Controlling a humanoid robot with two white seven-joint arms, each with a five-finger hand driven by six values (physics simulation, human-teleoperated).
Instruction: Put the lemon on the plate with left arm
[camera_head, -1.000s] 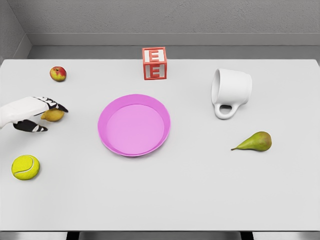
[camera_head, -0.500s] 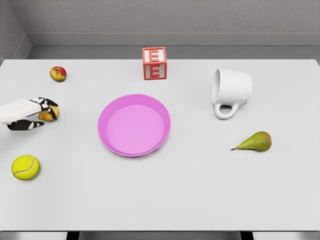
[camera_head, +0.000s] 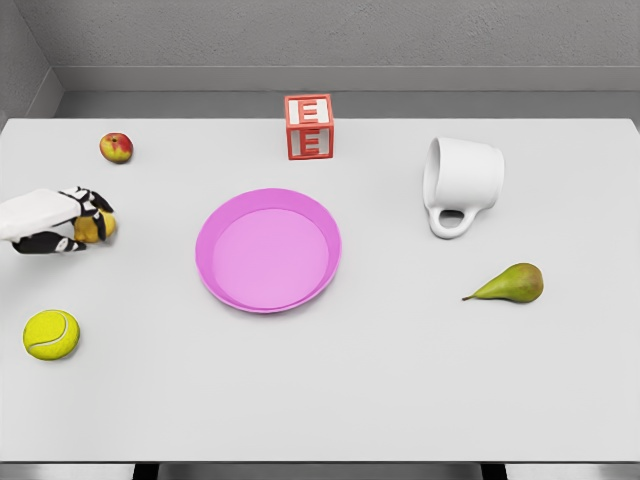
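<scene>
**Yellow lemon gripped at the table's left edge**

White and black, the left hand (camera_head: 62, 222) comes in from the left with its fingers (camera_head: 95, 203) curled around the lemon (camera_head: 95, 228), pinching it well left of the pink plate (camera_head: 268, 250). An apple (camera_head: 116, 148) sits behind the hand, a tennis ball (camera_head: 51, 334) in front. Beyond the plate stands a red letter block (camera_head: 309, 126); to the right lie a tipped white mug (camera_head: 462, 183) and a pear (camera_head: 512, 283) on the table (camera_head: 400, 380).

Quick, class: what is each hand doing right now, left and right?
Left hand: fingers closed around the lemon.
Right hand: not in view.
</scene>
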